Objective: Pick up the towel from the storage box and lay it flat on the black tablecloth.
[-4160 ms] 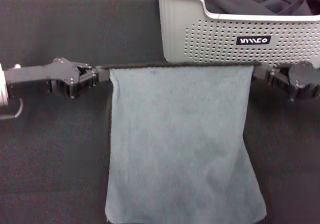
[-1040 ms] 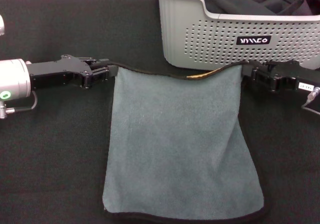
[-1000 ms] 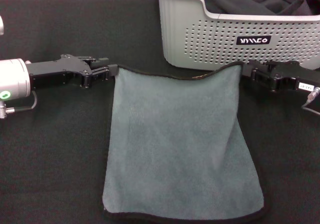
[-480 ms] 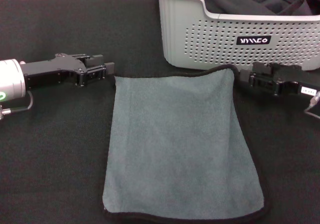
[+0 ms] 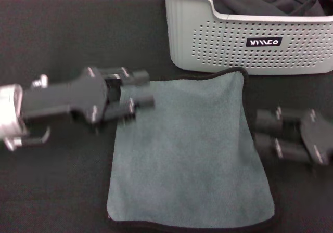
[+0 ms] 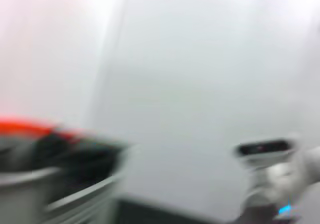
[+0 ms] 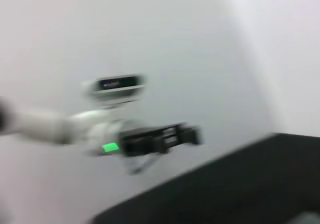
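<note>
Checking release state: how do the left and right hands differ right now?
The left hand hangs over the towel's upper left corner; the right hand sits just off its right edge, over the black tablecloth. The left is nearer the storage box. Both are open, holding nothing.

We are seeing the towel (image 5: 187,150) lying flat, grey face up, on the black tablecloth (image 5: 57,186). Our left claw (image 5: 140,90) and right claw (image 5: 265,131) are hovering open beside it, the storage box (image 5: 250,40) behind.

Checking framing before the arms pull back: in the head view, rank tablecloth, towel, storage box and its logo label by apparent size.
1. Black tablecloth
2. Towel
3. Storage box, cropped by the frame, so uncertain against the towel
4. Logo label
</note>
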`<state>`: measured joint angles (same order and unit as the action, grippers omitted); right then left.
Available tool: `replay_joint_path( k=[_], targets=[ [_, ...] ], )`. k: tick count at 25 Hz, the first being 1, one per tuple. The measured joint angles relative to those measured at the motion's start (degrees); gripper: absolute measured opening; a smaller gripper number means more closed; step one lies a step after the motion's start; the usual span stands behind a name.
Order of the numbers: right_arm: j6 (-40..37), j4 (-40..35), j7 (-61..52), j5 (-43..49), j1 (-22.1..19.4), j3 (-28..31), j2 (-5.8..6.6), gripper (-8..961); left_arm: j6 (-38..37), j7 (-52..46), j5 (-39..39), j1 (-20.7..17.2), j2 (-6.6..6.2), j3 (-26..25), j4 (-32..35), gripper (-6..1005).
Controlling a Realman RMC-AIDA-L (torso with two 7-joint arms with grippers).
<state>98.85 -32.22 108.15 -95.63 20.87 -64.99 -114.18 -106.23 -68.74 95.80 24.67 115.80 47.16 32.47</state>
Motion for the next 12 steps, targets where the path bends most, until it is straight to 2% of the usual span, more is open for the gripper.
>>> replay_joint_path(
  k=[2,5,8,12],
  targets=[
    [4.0,-3.2,2.4,0.1,-3.1,-2.2,0.06,572,-5.0,2.4,0.0,-0.8,1.09,0.0,0.0,457],
    [4.5,-9.5,3.2,-3.3,-8.9,-6.8,0.01,577,-9.4,4.6,0.0,-2.3,2.45,0.0,0.3,460],
    [4.4,-12.8,3.6,-5.7,-12.0,-8.0,0.14,582,-9.7,4.2,0.2,-3.2,2.55,0.0,0.3,477],
    [4.3,-13.8,3.6,-7.3,-12.4,-7.8,0.23,588,-9.7,2.9,0.4,-3.5,2.2,0.0,0.5,519]
  ],
)
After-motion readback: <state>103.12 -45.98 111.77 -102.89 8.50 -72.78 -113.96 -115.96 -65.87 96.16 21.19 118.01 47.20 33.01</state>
